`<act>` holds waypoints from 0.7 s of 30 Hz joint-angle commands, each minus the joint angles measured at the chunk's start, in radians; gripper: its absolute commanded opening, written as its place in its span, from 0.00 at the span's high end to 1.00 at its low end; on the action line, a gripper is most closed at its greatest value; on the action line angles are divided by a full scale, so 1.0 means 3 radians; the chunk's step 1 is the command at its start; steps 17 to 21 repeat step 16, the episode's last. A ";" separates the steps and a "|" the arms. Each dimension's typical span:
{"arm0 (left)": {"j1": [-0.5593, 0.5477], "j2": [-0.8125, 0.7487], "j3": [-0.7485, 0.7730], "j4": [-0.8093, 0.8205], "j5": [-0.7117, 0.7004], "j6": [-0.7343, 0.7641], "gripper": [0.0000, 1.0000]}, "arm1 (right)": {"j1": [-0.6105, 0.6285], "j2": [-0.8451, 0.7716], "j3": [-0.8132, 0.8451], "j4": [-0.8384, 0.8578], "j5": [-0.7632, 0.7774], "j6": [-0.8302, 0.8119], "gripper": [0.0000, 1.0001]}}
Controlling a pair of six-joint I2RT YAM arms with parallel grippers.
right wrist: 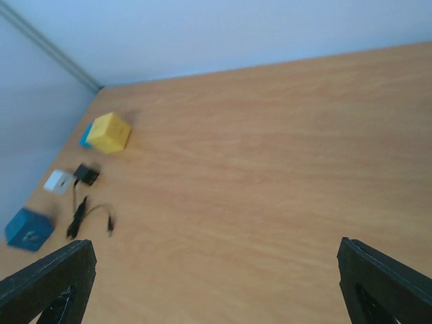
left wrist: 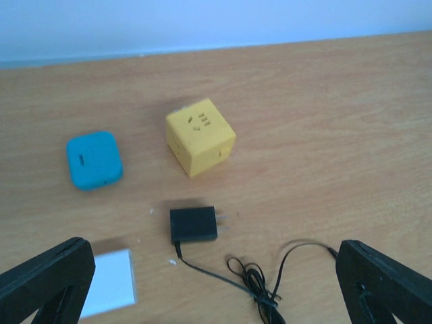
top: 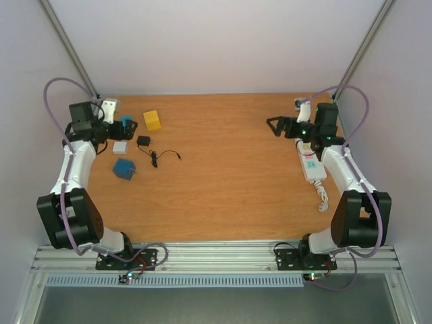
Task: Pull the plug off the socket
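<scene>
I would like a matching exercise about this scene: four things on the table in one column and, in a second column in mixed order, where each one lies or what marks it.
Things:
1. power strip
2. black adapter
3. yellow cube
4. white block

Descriptions:
a. slots show on its faces
b. lies beside the right arm
c. sits just left of the black adapter in the top view
d. a thin black cord runs from it

Pairs: 1-b, 2-d, 3-a, 4-c.
</scene>
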 commanded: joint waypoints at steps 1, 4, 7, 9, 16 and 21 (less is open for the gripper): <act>-0.0015 -0.0204 -0.0366 0.0271 0.0059 0.0015 0.00 | 0.0200 -0.0220 -0.0396 0.0436 -0.0065 0.0231 0.01; -0.0028 -0.0292 -0.0612 0.0323 0.0046 0.0037 0.00 | 0.0225 -0.0311 -0.0546 0.0528 -0.0048 0.0201 0.01; -0.0069 -0.0400 -0.0876 0.0419 -0.0020 0.0066 0.00 | 0.0224 -0.0332 -0.0592 0.0524 -0.0003 0.0110 0.01; -0.0090 -0.0432 -0.0975 0.0450 -0.0015 0.0082 0.00 | 0.0225 -0.0328 -0.0584 0.0489 0.0012 0.0094 0.01; -0.0104 -0.0433 -0.1054 0.0571 -0.0128 0.0036 0.00 | 0.0223 -0.0372 -0.0638 0.0551 0.0020 0.0133 0.01; -0.0104 -0.0433 -0.1054 0.0571 -0.0128 0.0036 0.00 | 0.0223 -0.0372 -0.0638 0.0551 0.0020 0.0133 0.01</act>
